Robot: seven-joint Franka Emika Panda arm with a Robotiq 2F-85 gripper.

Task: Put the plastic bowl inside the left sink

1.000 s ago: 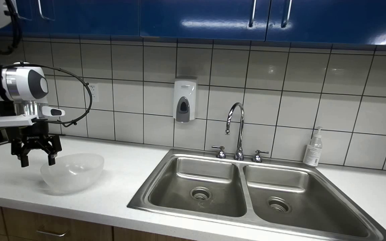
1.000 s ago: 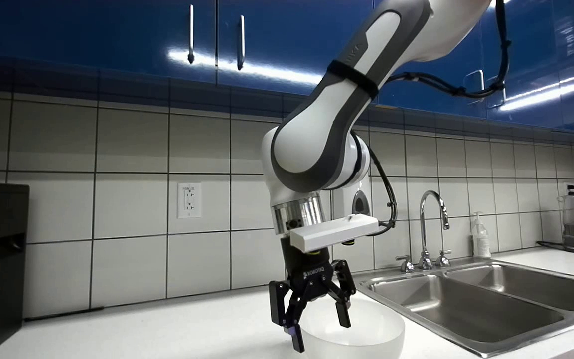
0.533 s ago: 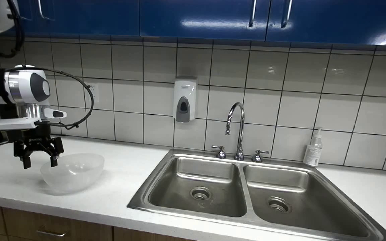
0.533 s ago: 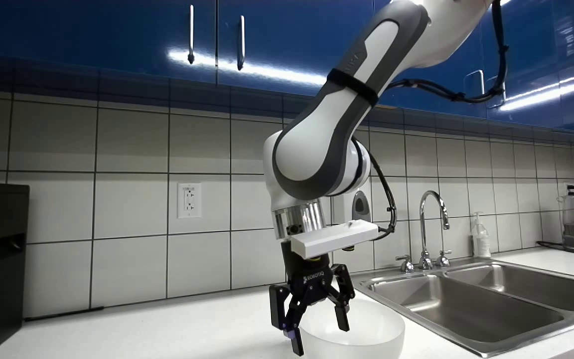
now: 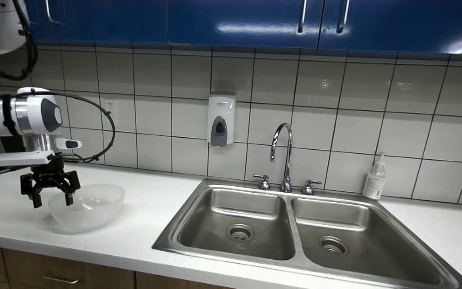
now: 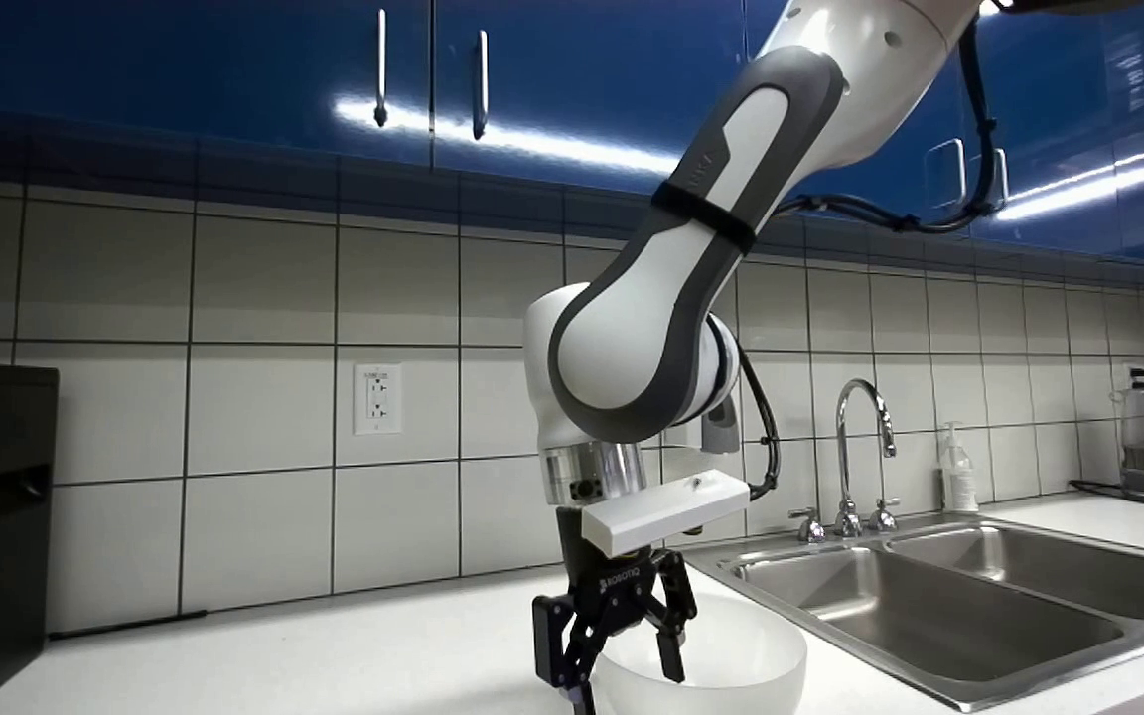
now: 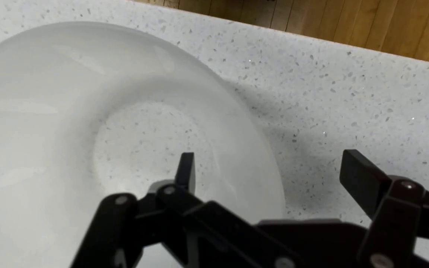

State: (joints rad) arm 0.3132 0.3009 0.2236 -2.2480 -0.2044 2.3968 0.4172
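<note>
The translucent whitish plastic bowl (image 5: 94,206) stands upright on the counter left of the sink. It also shows in an exterior view (image 6: 741,685) and in the wrist view (image 7: 76,141). My gripper (image 5: 53,202) is open and points down at the bowl's side. In the wrist view my open gripper (image 7: 268,160) has the bowl's rim between its fingers, one over the bowl's inside and one outside over the counter. Neither finger appears to touch the rim. The left sink (image 5: 207,240) is a steel basin with a round drain, with nothing in it.
The right basin (image 5: 375,257) adjoins the left one. A chrome faucet (image 5: 289,156) with two handles stands behind them. A pump bottle (image 5: 374,180) stands at the back right. A soap dispenser (image 5: 221,120) hangs on the wall. A dark appliance (image 6: 6,526) stands on the counter.
My gripper has moved down and a little to the right in an exterior view, lower at the bowl's rim. Its fingers have stayed open. The bowl has not moved.
</note>
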